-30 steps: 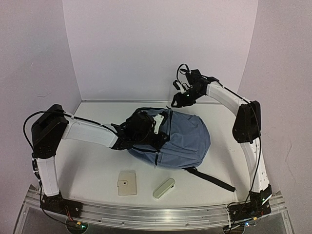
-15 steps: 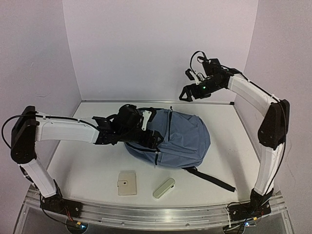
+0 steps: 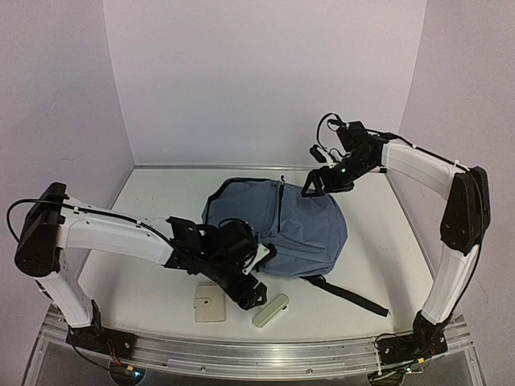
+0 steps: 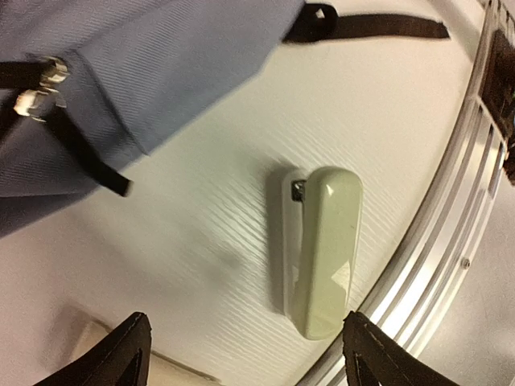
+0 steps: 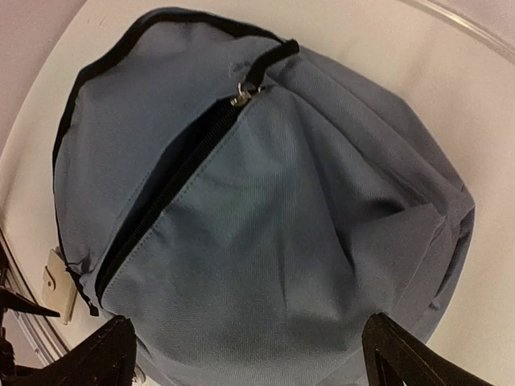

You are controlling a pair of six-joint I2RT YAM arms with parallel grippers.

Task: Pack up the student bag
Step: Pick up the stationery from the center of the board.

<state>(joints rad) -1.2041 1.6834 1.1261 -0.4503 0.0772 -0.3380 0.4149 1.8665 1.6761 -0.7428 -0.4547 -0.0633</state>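
– Jaws apart on both arms?
– Yes. The left gripper (image 3: pixel 251 291) hangs over the table (image 4: pixel 201 225) with its fingers (image 4: pixel 129 354) spread wide and nothing between them. The right gripper (image 3: pixel 315 183) is spread just as wide above the bag (image 3: pixel 290 229), and it holds nothing either.
– Where does the bag lie?
– Mid-table, flat, with its top end away from the arms. In the right wrist view its zip (image 5: pixel 161 209) looks open along 1 side.
– Which step is this?
– Fetching a loose item, I'd judge. 2 things lie outside the bag: a pale green stapler (image 4: pixel 322 249) and a beige pad (image 3: pixel 211 302). The stapler sits right ahead of the left fingers, so it looks like the target.
– And the next move?
– Lower the left fingers on either side of the stapler's narrow width, close, lift, and carry it to the zip. The right arm may need to pinch the flap to hold the mouth open.
– Any room to work?
– It's snug. The metal rail (image 4: pixel 451 241) at the near edge runs close along 1 side of the stapler. The bag's hem and a black strap (image 4: pixel 370 28) are near on the other. Coming straight down looks safest.
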